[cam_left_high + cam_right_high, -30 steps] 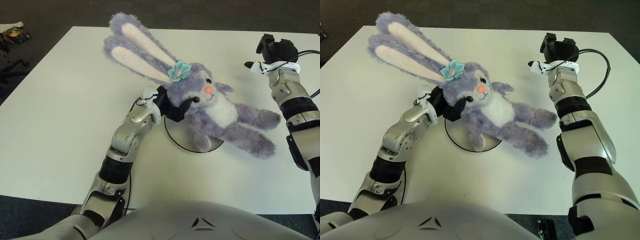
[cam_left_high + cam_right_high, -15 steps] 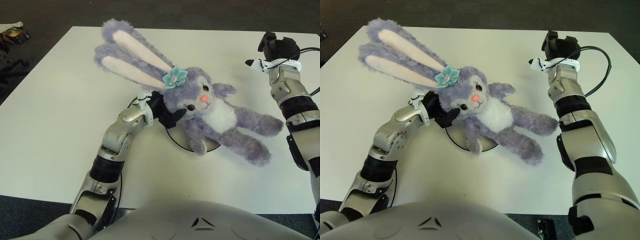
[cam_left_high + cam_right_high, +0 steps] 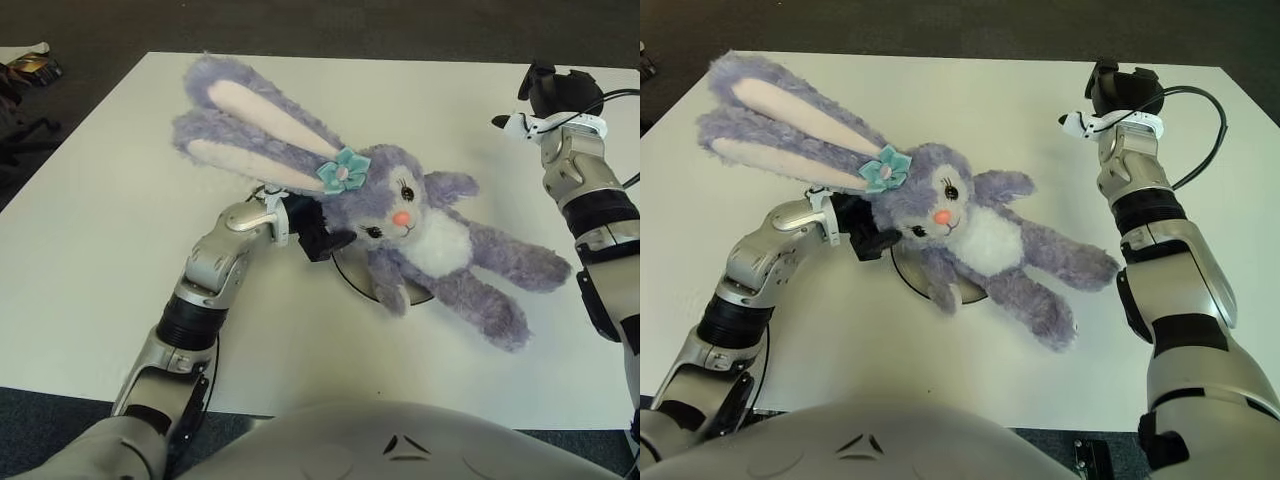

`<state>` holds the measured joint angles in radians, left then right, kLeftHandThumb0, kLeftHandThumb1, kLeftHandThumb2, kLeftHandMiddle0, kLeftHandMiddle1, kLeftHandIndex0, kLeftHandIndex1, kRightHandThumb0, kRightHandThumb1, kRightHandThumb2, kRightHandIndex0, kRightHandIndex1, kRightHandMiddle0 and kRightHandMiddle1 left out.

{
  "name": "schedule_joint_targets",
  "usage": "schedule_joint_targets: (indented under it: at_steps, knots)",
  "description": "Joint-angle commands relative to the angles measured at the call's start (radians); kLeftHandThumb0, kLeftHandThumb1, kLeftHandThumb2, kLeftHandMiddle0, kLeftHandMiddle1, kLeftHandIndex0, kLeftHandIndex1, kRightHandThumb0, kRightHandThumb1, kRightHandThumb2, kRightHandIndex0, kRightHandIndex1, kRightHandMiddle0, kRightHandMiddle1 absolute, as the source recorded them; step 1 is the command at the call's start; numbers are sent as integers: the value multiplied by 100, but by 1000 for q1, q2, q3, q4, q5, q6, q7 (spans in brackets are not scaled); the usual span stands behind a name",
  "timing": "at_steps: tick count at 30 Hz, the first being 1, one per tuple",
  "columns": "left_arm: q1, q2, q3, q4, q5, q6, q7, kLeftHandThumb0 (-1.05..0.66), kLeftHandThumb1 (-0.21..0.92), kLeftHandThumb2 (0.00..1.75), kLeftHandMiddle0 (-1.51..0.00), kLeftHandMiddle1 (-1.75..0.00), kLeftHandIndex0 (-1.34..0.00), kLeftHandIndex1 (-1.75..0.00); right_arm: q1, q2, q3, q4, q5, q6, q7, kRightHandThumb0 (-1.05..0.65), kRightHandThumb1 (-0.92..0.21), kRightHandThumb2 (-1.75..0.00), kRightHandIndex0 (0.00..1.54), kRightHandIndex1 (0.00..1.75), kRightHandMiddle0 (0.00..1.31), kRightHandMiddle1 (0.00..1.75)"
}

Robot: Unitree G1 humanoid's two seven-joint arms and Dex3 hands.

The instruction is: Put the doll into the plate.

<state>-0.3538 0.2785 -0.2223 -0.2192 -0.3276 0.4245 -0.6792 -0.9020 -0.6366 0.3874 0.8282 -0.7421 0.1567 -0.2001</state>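
The purple bunny doll [image 3: 420, 225] lies across the round plate [image 3: 352, 272] in the middle of the white surface [image 3: 120, 200], with its long ears pointing to 10 o'clock (legs toward 4 o'clock). The left hand [image 3: 305, 228] sits at the doll's head, at 9 o'clock from the plate, its fingers loose and not gripping. The right hand [image 3: 555, 95] is far off at 2 o'clock, fingers curled, holding nothing.
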Motion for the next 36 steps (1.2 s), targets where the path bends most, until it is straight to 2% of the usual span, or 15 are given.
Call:
schedule_joint_targets:
  at_steps: [1,7,8,10,12,13,14,15,20,21,22,24,27,32,36]
  knots:
    - [-10,31,-3,29,57,-103,-23,-24,9,117,-1,-14,0,0,12,-8,-2,-7,-8,2,7,-1,-92,-46,25,148,21,175]
    - [-2,47,4,69,93,-227,-48,-65,44,83,-5,-8,0,0,10,-6,-8,2,0,-3,6,0,-92,-45,27,146,22,175]
    - [0,51,5,74,106,-246,-44,-65,44,83,-5,-8,0,0,10,-6,-8,4,0,-3,5,0,-92,-45,27,146,22,175]
    - [2,55,6,82,120,-271,-40,-77,59,67,-7,-7,0,0,10,-5,-8,5,1,-4,4,0,-90,-47,28,145,23,175]
    - [8,68,3,91,183,-324,-6,-83,67,59,-8,-7,0,0,10,-2,-11,7,4,-3,1,0,-89,-48,28,145,23,175]
    - [11,74,2,101,219,-363,13,-90,76,50,-13,-11,0,0,10,0,-13,8,6,-3,-1,0,-88,-51,28,146,23,175]
    - [14,76,1,109,243,-390,25,-92,79,48,-14,-18,0,0,10,1,-14,9,8,-3,-2,0,-87,-52,29,146,24,175]
    - [15,76,2,115,256,-408,29,-98,86,44,-10,-45,0,0,10,2,-15,9,9,-3,-3,0,-85,-55,29,147,24,175]
    - [14,62,-1,174,300,-523,49,-103,91,43,-5,-82,0,0,11,4,-18,9,12,-6,-2,0,-82,-61,30,150,24,175]
    - [12,59,-3,188,316,-555,59,-104,91,44,-5,-96,0,0,12,4,-19,9,13,-11,-2,0,-81,-62,30,151,24,175]
    - [11,57,-4,199,327,-579,66,-104,92,48,-3,-133,0,0,12,4,-19,9,13,-14,-2,0,-79,-65,30,152,23,175]
    - [9,54,-4,217,342,-614,73,-105,92,50,-5,-153,0,0,11,4,-19,13,14,-22,-3,0,-78,-67,31,153,23,175]
    - [7,50,-3,234,347,-637,73,-105,92,52,-8,-168,0,0,10,3,-19,19,16,-29,-4,0,-77,-69,32,154,23,175]
    - [-5,56,0,268,364,-668,71,-105,92,53,-12,-173,0,0,7,1,-18,29,16,-39,-1,0,-76,-69,34,153,22,175]
    - [-21,77,1,294,439,-725,107,-105,92,53,-15,-174,0,0,2,4,-17,41,15,-44,-6,0,-76,-69,35,151,23,175]
